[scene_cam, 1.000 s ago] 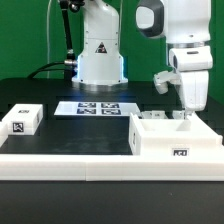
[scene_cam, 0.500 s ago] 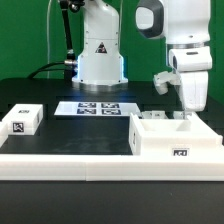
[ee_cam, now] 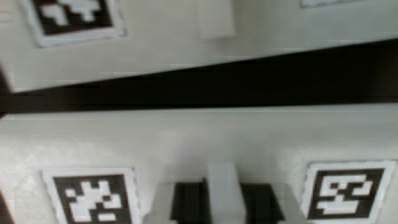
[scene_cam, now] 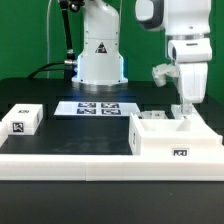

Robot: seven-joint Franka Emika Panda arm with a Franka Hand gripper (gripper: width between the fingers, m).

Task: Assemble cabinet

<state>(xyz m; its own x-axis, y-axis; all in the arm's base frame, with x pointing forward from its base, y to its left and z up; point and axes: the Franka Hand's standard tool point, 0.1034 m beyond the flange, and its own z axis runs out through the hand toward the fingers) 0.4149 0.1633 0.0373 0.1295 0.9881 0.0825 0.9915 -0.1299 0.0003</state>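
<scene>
The cabinet (scene_cam: 165, 140), a large open white box with a marker tag on its front, stands at the exterior view's right near the front rail. My gripper (scene_cam: 183, 112) reaches straight down onto a separate tagged white panel behind it. In the wrist view the panel (ee_cam: 178, 150) fills the lower half of the frame with two marker tags. My gripper (ee_cam: 222, 200) is shut there on the thin upright white handle of the panel. The dark fingers (ee_cam: 187, 205) press it from both sides.
A small white block (scene_cam: 22, 119) with marker tags sits at the exterior view's left. The marker board (scene_cam: 98, 108) lies in front of the robot base (scene_cam: 100, 55). A long white rail (scene_cam: 70, 160) runs along the front. In the wrist view another tagged white piece (ee_cam: 107, 35) lies beyond a dark gap.
The jaws have closed in on the panel's thin handle. The hand now sits a little higher. The cabinet has not visibly moved.
</scene>
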